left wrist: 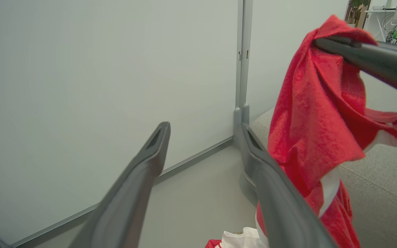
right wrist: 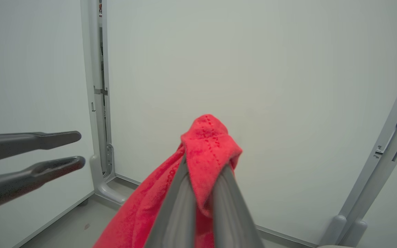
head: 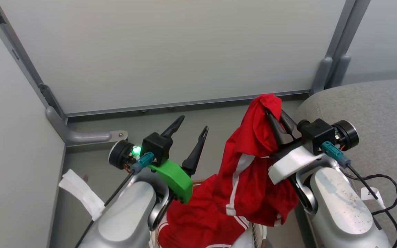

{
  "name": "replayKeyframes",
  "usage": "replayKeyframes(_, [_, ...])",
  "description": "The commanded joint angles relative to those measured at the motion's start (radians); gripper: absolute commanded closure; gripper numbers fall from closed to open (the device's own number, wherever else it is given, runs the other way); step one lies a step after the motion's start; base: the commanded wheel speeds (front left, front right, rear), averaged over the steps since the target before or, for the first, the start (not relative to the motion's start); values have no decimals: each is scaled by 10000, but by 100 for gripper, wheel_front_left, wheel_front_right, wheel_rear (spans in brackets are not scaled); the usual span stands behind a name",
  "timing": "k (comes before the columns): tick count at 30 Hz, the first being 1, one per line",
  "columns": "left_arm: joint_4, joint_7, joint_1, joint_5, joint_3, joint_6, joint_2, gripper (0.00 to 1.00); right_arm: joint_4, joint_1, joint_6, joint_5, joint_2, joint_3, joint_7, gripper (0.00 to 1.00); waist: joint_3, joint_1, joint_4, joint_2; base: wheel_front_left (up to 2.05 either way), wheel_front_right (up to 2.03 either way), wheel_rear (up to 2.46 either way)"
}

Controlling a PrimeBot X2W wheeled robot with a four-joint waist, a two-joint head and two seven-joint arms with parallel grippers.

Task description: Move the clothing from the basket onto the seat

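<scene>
**Current step: lift-out and transfer of one garment.**

1. Right end effector: closed narrow on a bunched fold of the clothing, a red garment with white stripes. The right wrist view shows the fold pinched between both fingers, with cloth standing above the tips.
2. Left end effector: fingers spread wide, nothing between them. It stands just beside the hanging garment, apart from it.
3. Position of the clothing: the gripped end is raised. The rest drapes down along the right forearm toward the basket at the lower edge of the head view. More red fabric lies there. Whether that is the same garment or a second one cannot be told.
4. The seat is on the robot's right, close to the right arm. No clothing lies on the part in view.

**Judgement:** the task is at an early stage, with the garment lifted but not delivered.

**Next move calls for:**
- Raising the right arm until the trailing hem clears the basket rim.
- Swinging to the right over the seat.
- Lowering and spreading the fingers there.

**Caution:** the trailing cloth may snag the basket and drag it along.
</scene>
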Motion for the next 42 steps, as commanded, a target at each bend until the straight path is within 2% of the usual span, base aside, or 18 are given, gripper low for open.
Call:
replayKeyframes(1, [5,9,306,75,80,-47,-19,0,-50,125,-3,-61,-33,-56,-22,100,15,0,-13,0,0,0,0])
replayKeyframes(11, [120,9,1236,416,483,-219,-154,0,-66,96,-3,-235,-34,-506,-21,100,109,0,-21,0,0,0,0])
replayKeyframes(15, [47,9,1394,527,637,-245,-234,0,-109,-47,-3,-317,-35,-723,-21,100,184,0,-251,0,0,0,0])
replayKeyframes(19, [-145,7,1579,597,788,-273,-302,0,-181,-129,-3,-479,-37,-859,-21,100,299,0,-826,0,0,0,0])
replayKeyframes(33, [-718,7,1782,884,1078,-305,-410,0,-389,-2,-6,-1144,-31,-1785,-21,100,1049,0,-3575,0,0,0,0])
replayKeyframes(37, [-709,7,1704,913,966,-309,-424,0,-444,-105,-6,-1148,-31,-2262,-21,100,1244,0,-3997,0,0,0,0])
replayKeyframes(42, [-776,8,1487,897,804,-311,-421,0,-523,-307,-6,-1207,-23,-2739,-21,100,1528,0,-4116,0,0,0,0])
